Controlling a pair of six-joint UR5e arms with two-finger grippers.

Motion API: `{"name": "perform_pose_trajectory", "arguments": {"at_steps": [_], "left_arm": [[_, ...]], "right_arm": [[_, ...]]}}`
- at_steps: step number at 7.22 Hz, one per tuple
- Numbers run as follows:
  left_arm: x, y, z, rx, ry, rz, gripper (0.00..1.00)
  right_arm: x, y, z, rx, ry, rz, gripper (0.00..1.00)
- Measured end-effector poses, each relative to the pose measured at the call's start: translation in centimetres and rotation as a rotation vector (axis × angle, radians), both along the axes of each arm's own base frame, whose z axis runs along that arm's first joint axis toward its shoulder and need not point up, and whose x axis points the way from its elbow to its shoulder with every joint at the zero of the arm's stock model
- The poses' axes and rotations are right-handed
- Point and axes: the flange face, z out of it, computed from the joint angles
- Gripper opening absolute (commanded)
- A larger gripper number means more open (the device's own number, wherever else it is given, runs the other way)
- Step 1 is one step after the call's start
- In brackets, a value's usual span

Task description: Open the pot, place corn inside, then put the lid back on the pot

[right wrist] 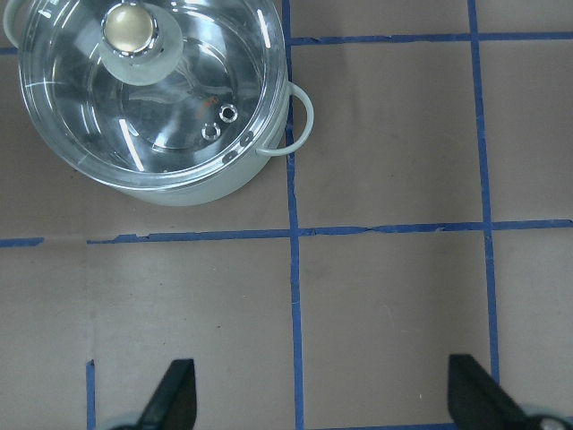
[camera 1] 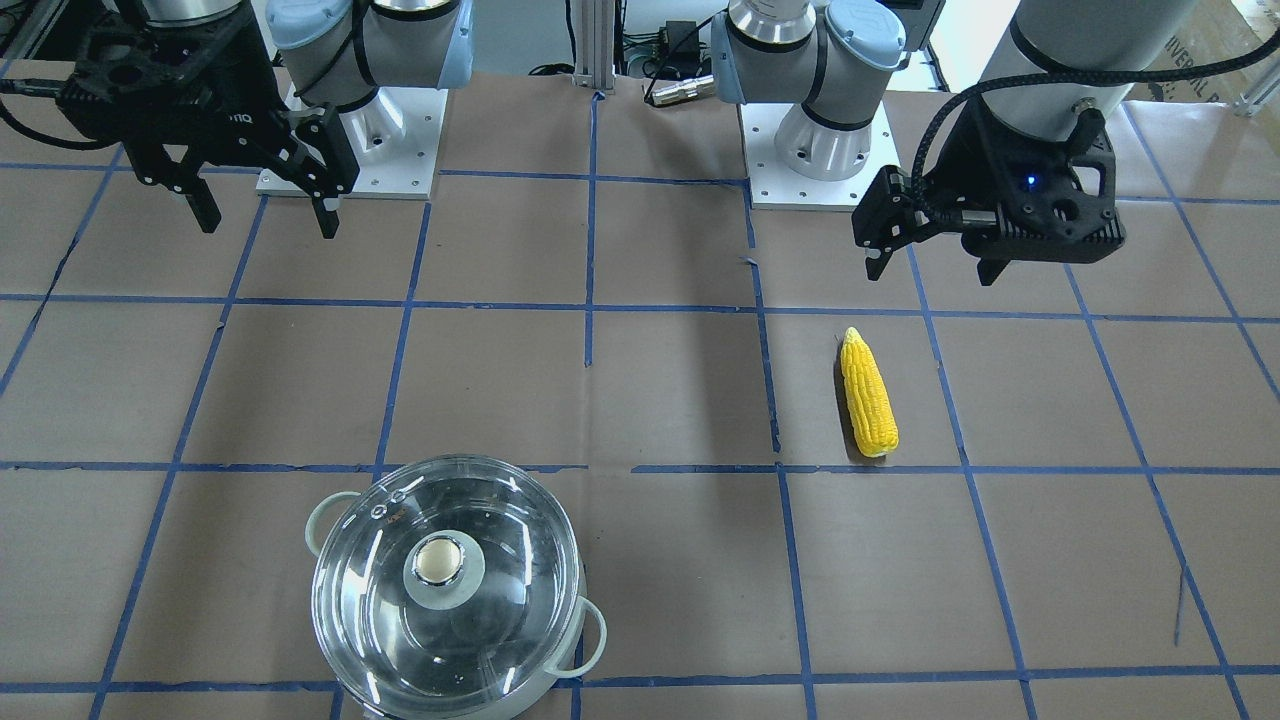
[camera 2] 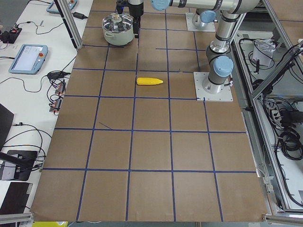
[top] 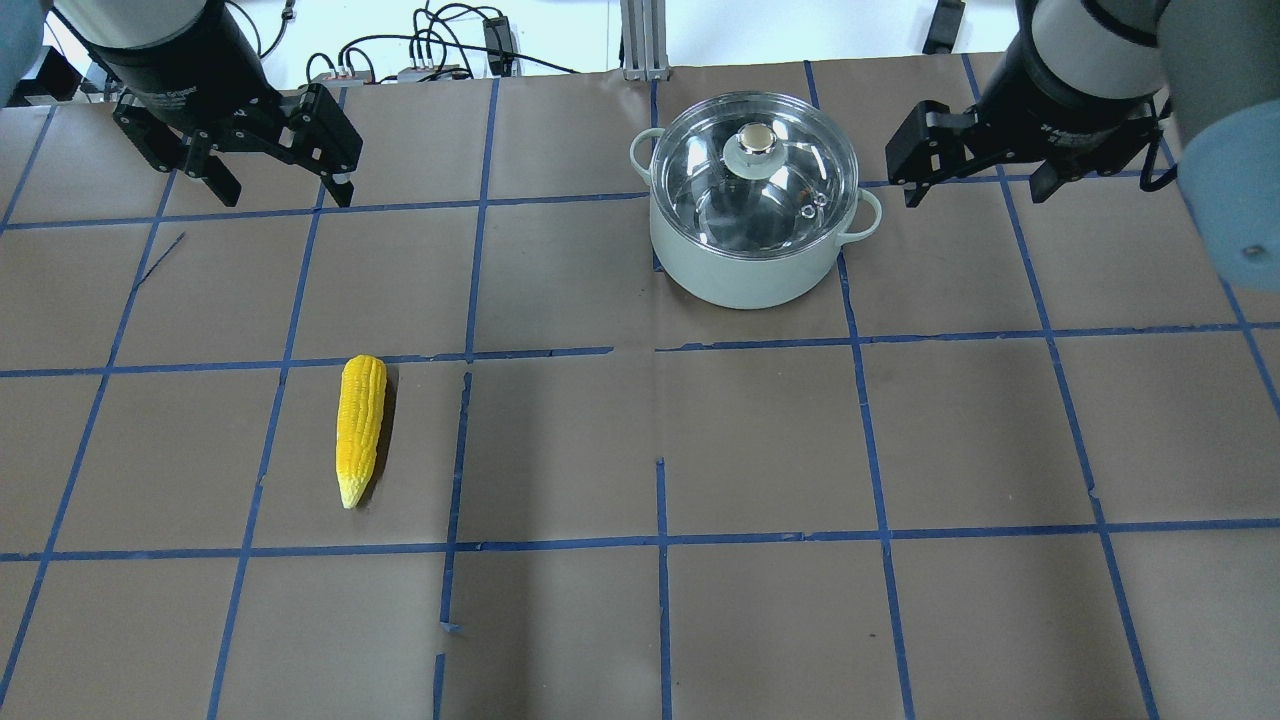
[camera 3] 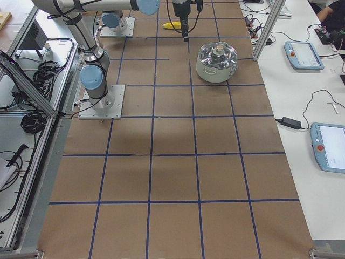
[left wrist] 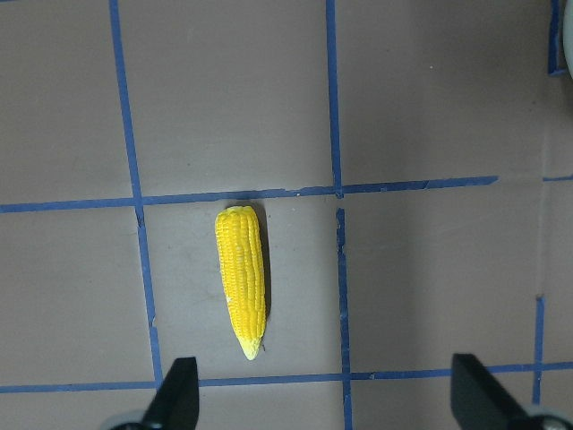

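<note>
The pot stands at the far side of the table, right of centre, with the glass lid on it and the pale knob on top. The yellow corn lies flat on the table's left half, its tip towards the robot. My left gripper is open and empty, high above the table beyond the corn. My right gripper is open and empty, just right of the pot. The left wrist view shows the corn below the open fingers. The right wrist view shows the lidded pot at the upper left.
Brown paper with a blue tape grid covers the table. The two arm bases stand on white plates at the robot's side. Tablets and cables lie on the side benches beyond the table's edge.
</note>
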Motion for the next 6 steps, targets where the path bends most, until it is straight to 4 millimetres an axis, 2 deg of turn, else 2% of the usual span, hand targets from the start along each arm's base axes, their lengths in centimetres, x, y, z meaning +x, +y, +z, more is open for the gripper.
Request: {"name": "perform_pose_trajectory", "arguments": {"at_steps": [3, 6], "left_arm": [[0.0, 0.0, 0.2, -0.005, 0.001, -0.001, 1.00], [-0.2, -0.1, -0.6, 0.010, 0.008, -0.001, 1.00]], "right_arm": [[0.8, 0.5, -0.9, 0.008, -0.007, 0.017, 1.00], [0.3, -1.3, -3.1, 0.071, 0.002, 0.010, 1.00]]}}
